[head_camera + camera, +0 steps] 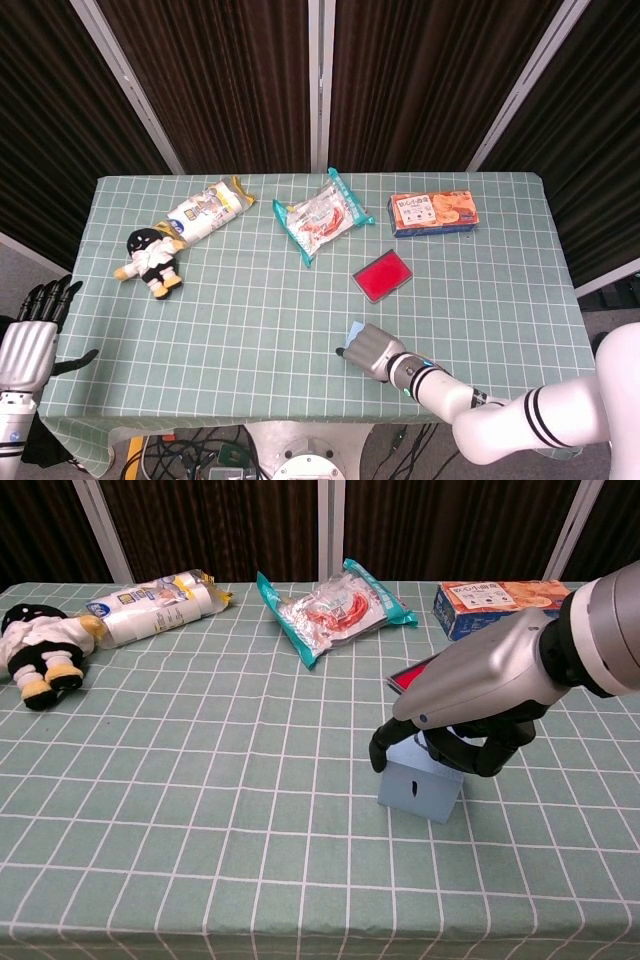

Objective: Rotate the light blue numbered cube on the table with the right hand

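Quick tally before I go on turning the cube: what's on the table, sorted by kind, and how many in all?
Snack bags: 2, the white and yellow bag and the teal-edged bag
Boxes: 1, the orange box
Plush dolls: 1, the doll
Flat red items: 1, the red pad
Numbered cubes: 1, the light blue cube, gripped by the right hand
Total: 6

The right hand [462,715] is arching over the cube [420,787] and gripping it from above, its dark fingers [381,748] curling down around the top edges. The cube is held just above the table [200,780], a small dark mark showing on its front face. A doll [38,647], two snack bags [335,605] and an orange box [495,602] are lying along the far side.
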